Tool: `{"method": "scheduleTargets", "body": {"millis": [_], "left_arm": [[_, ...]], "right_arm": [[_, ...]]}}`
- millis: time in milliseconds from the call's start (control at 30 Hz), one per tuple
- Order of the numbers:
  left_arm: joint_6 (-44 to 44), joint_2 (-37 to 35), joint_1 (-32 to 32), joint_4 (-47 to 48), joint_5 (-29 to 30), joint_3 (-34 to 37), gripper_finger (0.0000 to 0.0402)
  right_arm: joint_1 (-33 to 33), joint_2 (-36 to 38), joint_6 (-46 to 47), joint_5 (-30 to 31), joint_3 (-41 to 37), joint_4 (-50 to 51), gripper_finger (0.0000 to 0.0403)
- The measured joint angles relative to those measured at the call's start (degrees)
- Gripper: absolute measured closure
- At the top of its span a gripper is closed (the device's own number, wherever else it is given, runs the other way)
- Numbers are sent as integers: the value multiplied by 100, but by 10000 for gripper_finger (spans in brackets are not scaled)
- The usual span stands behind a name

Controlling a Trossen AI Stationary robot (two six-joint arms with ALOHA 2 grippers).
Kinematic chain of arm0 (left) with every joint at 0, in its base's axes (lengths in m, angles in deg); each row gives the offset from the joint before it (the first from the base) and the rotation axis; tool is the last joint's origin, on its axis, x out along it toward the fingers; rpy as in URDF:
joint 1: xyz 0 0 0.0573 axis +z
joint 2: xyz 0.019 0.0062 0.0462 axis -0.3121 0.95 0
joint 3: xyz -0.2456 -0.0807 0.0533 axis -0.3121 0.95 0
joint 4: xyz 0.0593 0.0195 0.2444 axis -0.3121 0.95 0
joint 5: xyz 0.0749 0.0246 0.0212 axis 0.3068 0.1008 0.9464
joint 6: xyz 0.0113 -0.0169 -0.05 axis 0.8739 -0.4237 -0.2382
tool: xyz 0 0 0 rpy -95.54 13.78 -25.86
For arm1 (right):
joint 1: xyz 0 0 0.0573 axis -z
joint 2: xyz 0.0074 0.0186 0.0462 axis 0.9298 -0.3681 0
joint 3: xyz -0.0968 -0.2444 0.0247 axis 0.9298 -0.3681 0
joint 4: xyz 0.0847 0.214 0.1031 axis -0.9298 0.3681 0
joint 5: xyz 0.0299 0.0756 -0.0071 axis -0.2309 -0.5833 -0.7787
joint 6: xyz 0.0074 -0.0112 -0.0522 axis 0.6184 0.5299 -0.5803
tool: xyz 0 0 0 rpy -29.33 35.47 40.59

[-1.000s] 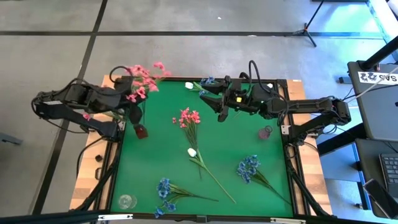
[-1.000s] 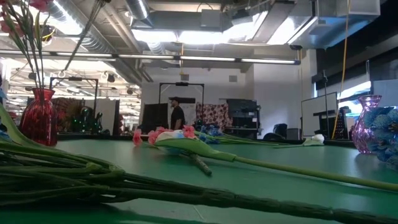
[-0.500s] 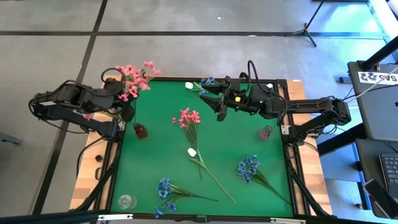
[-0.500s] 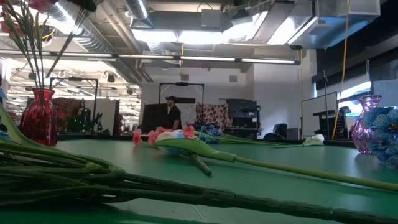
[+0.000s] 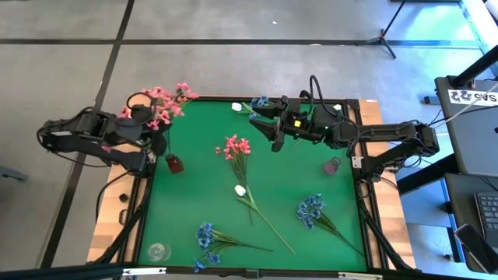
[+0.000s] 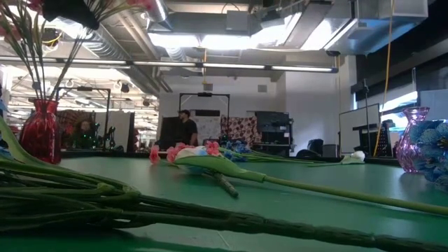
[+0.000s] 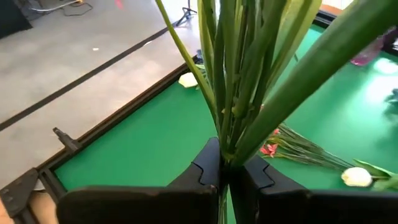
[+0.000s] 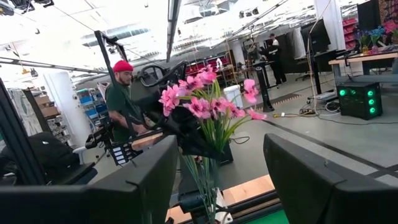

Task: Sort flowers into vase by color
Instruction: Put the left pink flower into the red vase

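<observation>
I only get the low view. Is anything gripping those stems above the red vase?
Observer: Yes. The left hand is shut on the green stems of the pink flowers.
Operator: And the right hand?
Observer: The right hand hangs open over the far half of the table, holding nothing.
Operator: How many blue ones lie near my camera?
Observer: Two blue sprigs lie there, apart from each other.

Two matte-black, multi-jointed robot arms with boxy link housings. Black cables loop over the right arm, whose wrist carries a yellow label and small green light. The right end effector [image 8: 217, 180] has broad, flat dark fingers.
</observation>
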Motion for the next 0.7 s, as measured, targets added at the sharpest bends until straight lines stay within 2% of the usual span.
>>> {"method": "scheduleTargets", "body": {"millis": [233, 467, 567, 700], "left_arm": [[-14, -125, 0, 189, -700, 0, 391], [-218, -127, 0, 505, -920, 0, 391], [-371, -127, 1, 643, -1111, 0, 375], [-590, -125, 0, 728, -1504, 2, 332]], "right_arm": [[0, -2, 33, 2, 0, 46, 165], [0, -2, 107, 0, 0, 153, 165], [0, -2, 107, -36, 0, 173, 165], [0, -2, 105, -106, 0, 211, 165]]}}
